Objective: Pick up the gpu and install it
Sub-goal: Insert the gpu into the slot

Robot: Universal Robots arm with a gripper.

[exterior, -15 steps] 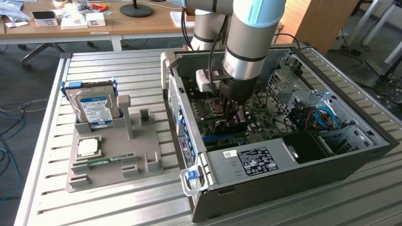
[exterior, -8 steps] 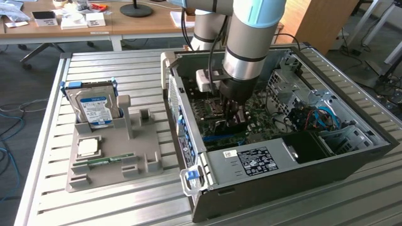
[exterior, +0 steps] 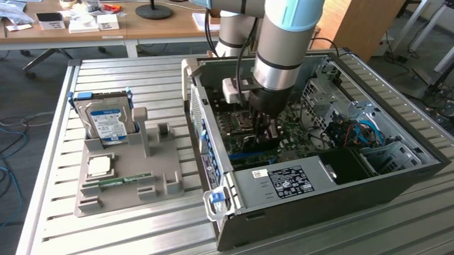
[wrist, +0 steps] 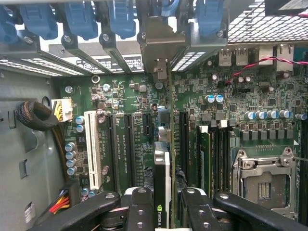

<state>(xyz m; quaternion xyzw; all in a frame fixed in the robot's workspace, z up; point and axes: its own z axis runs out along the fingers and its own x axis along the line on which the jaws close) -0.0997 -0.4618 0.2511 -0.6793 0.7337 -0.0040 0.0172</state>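
Note:
The gpu (wrist: 162, 168) shows edge-on in the wrist view, with a black cooler face, a green board edge and its silver bracket (wrist: 161, 43) against the case's rear slot openings. My gripper (wrist: 166, 214) is shut on it, one black finger (wrist: 139, 211) on each side. The card stands upright over the motherboard (wrist: 231, 96), in line with a long black expansion slot; I cannot tell whether it is seated. In the exterior view my gripper (exterior: 264, 135) reaches down inside the open computer case (exterior: 397, 175), with the dark gpu (exterior: 257, 143) between its fingers.
A white slot (wrist: 94, 149), more black slots and the CPU socket (wrist: 264, 185) flank the card. On the exterior view's left, a grey fixture (exterior: 167, 183) holds a hard drive (exterior: 106, 122), a processor (exterior: 99, 166) and a memory stick (exterior: 124, 179). The power supply (exterior: 284, 183) fills the case's near corner.

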